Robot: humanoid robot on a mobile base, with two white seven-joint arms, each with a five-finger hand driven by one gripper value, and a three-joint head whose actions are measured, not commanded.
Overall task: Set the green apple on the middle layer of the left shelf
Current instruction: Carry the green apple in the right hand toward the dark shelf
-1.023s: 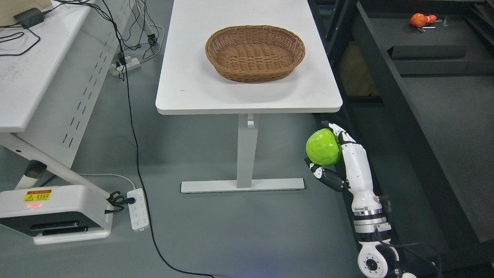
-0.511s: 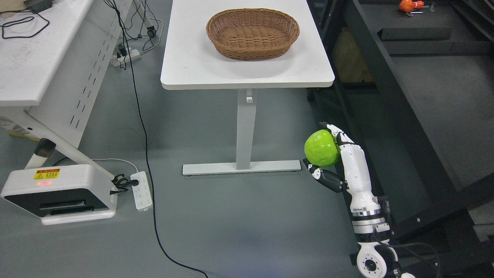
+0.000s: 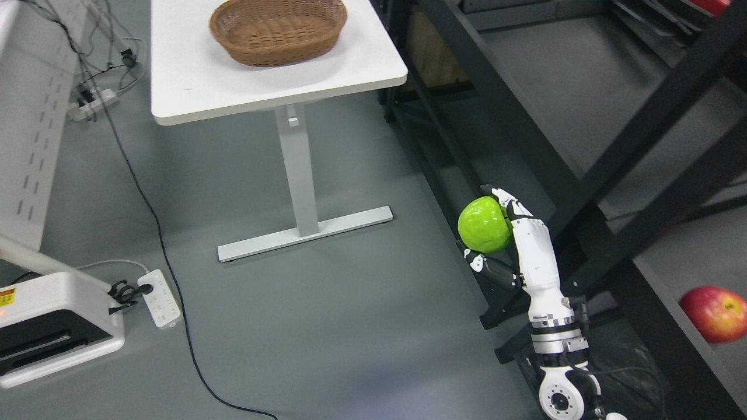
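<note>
green apple [image 3: 484,224] sits clamped in the right hand [image 3: 513,245], held above the grey floor just left of the black shelf frame [image 3: 589,192]. a red apple [image 3: 716,313] lies on a shelf at the right. far left, a wicker basket [image 3: 278,30] rests on the white table [image 3: 192,87].

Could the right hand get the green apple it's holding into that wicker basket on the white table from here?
Probably not: the right hand grips the green apple low, well apart from the basket on the table.
</note>
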